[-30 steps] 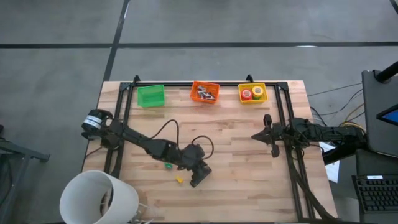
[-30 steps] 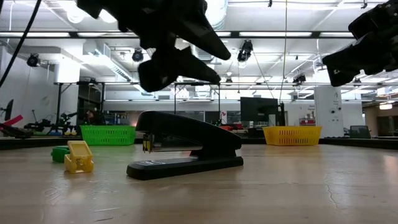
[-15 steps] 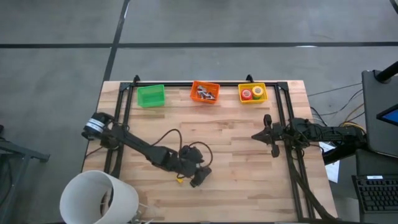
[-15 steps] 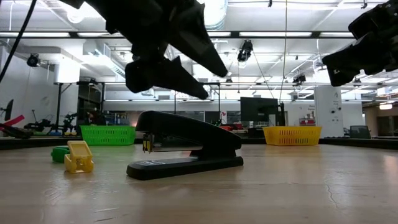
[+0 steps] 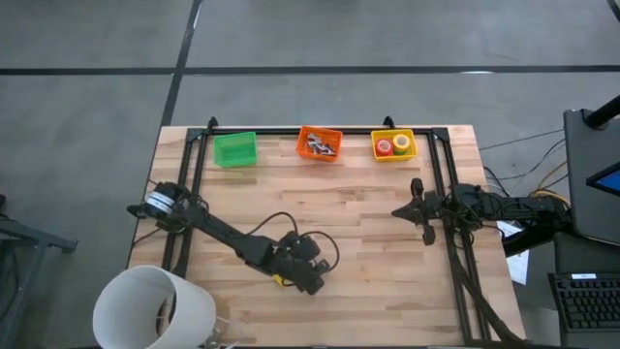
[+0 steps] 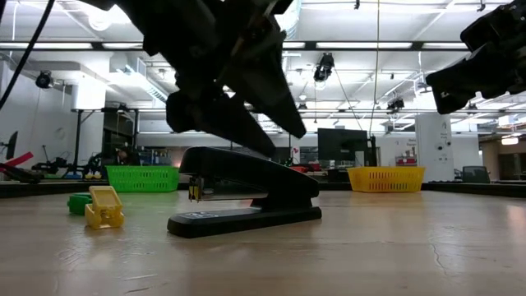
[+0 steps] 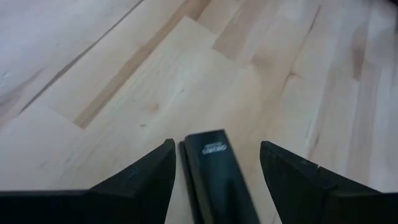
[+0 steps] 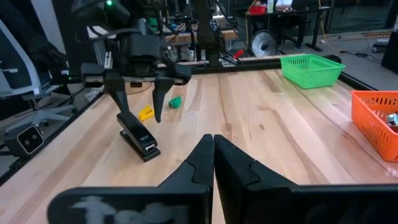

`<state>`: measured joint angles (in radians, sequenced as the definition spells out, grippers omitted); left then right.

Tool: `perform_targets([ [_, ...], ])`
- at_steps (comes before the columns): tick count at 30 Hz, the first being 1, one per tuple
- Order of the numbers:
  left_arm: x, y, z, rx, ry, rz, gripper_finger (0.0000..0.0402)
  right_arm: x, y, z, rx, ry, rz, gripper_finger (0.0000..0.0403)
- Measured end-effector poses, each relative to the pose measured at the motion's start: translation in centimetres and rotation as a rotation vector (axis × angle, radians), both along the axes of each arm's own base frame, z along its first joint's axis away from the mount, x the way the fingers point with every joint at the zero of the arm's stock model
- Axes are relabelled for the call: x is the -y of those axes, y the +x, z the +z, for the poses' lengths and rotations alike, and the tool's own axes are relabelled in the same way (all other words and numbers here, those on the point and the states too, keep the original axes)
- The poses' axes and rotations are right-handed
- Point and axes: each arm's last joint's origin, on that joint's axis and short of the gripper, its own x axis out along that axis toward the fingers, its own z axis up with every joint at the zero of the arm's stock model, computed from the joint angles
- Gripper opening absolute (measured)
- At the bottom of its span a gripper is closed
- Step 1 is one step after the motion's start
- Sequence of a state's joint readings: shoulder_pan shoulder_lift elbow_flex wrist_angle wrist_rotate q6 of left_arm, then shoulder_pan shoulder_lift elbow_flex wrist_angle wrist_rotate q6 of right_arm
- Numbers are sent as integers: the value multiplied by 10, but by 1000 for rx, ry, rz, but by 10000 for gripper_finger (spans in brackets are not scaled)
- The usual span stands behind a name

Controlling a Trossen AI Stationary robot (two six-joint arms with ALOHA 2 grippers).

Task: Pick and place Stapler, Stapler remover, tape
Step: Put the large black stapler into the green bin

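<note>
The black stapler (image 6: 246, 193) stands on its flat base on the wood table near the near edge, long and low. My left gripper (image 7: 217, 144) hangs over it, open. Its two fingers stand either side of the stapler's front end (image 7: 210, 148), with a gap showing on each side. In the high view the left gripper (image 5: 308, 279) covers most of the stapler. Red and yellow tape rolls (image 5: 393, 145) lie in the yellow bin. My right gripper (image 8: 213, 149) waits shut above the table's right side (image 5: 399, 211).
A small yellow piece (image 6: 103, 207) and a green one (image 6: 80, 202) sit on the table just left of the stapler. Green bin (image 5: 234, 148), orange bin (image 5: 319, 144) and yellow bin (image 5: 407, 155) line the far edge. A large white round object (image 5: 155, 308) stands at the near left corner.
My left gripper has moved down over the stapler, staying open, until its fingers stand beside the stapler's top. The stapler has kept its place.
</note>
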<state>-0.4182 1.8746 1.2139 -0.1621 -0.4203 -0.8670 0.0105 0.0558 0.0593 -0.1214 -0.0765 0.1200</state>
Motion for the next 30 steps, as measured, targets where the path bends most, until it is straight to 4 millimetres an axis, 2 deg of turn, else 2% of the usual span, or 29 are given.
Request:
perform_targets([
  [7,0,-2,-6,-20,-6,-5,234,0,0,0,0,0,1,9],
  [13,7,8,-28,-56,-12,-37,234,0,0,0,-1,0,3,9],
  [23,11,18,-44,-130,8,-35,231,0,1,-1,-9,0,1,9],
  [30,9,16,-42,-140,40,-54,192,0,1,-1,-14,0,1,9],
])
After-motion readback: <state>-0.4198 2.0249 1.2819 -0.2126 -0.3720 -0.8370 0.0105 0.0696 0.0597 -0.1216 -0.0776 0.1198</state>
